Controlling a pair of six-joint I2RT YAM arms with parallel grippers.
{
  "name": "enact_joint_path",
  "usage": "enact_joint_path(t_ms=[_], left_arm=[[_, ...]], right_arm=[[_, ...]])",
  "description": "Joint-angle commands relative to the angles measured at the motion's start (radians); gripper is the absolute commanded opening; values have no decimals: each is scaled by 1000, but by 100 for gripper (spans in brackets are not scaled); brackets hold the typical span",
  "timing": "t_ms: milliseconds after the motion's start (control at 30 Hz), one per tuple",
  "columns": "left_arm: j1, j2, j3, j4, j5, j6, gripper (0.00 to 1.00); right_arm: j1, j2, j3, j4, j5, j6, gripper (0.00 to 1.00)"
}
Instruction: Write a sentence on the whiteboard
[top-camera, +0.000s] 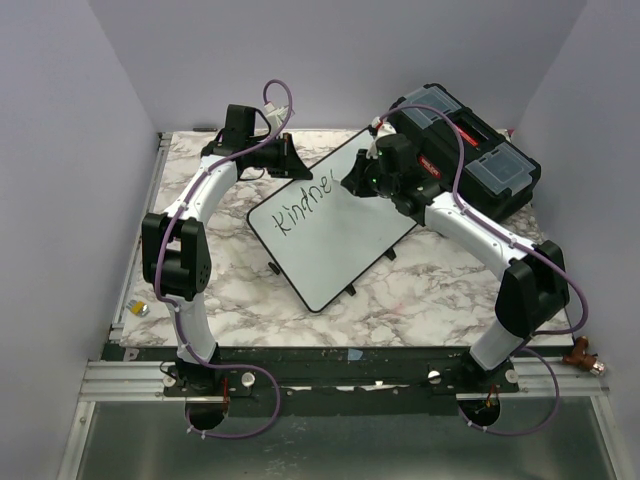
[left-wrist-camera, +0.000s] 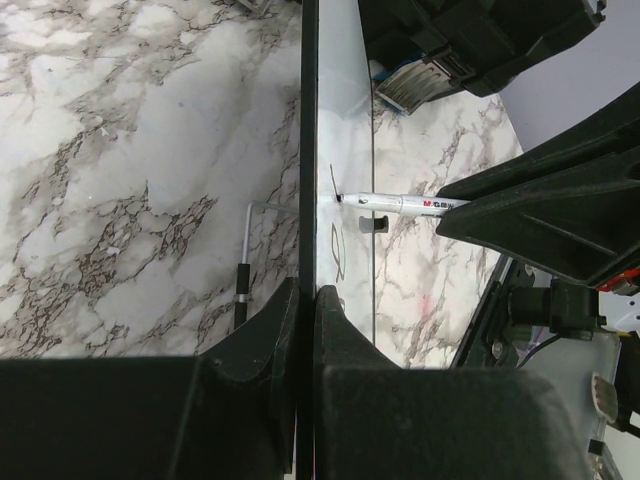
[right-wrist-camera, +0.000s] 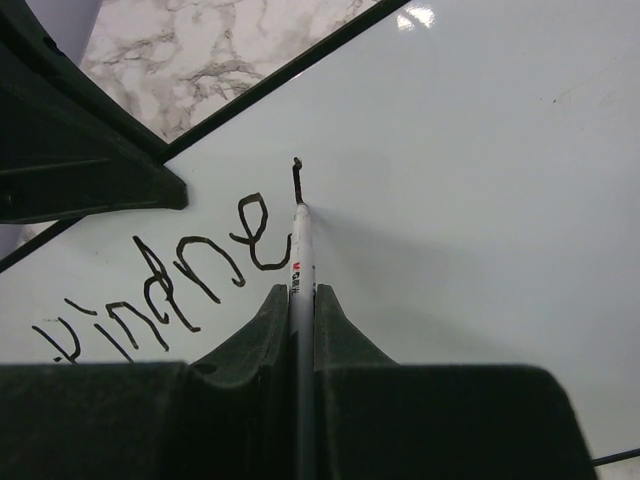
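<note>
Pale lilac walls (top-camera: 330, 60) enclose a marble-patterned table (top-camera: 420, 290), seemingly evenly lit.

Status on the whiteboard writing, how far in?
Done: lettering reading "kindne" on the whiteboard. In hand: right gripper shut on the marker, tip on the board at a new stroke after the "e"; left gripper clamps the board's edge. Left: the rest of that word and of the sentence.

Marble-patterned table (top-camera: 420, 290) with whiteboard (top-camera: 340, 235), black toolbox (top-camera: 490, 165) (far right)
</note>
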Motion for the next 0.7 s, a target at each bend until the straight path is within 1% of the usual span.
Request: enact_joint_path(t_ms=[0, 200, 400, 500, 667], left_arm=[[-27, -37, -3, 3, -17, 66, 0], [-27, -37, -5, 4, -11, 66, 0], [-27, -39, -6, 5, -13, 67, 0], [-27, -39, -6, 6, -11, 67, 0], [-27, -40, -6, 10, -2, 67, 0]], right_arm=[[-1, -14, -25, -51, 72, 8, 1], [-1, -14, -18, -68, 117, 4, 1], [-1, -18, -24, -83, 113, -2, 1], [-1, -26, -37, -83, 86, -6, 1], [-1, -38, -53, -73, -13, -5, 1]])
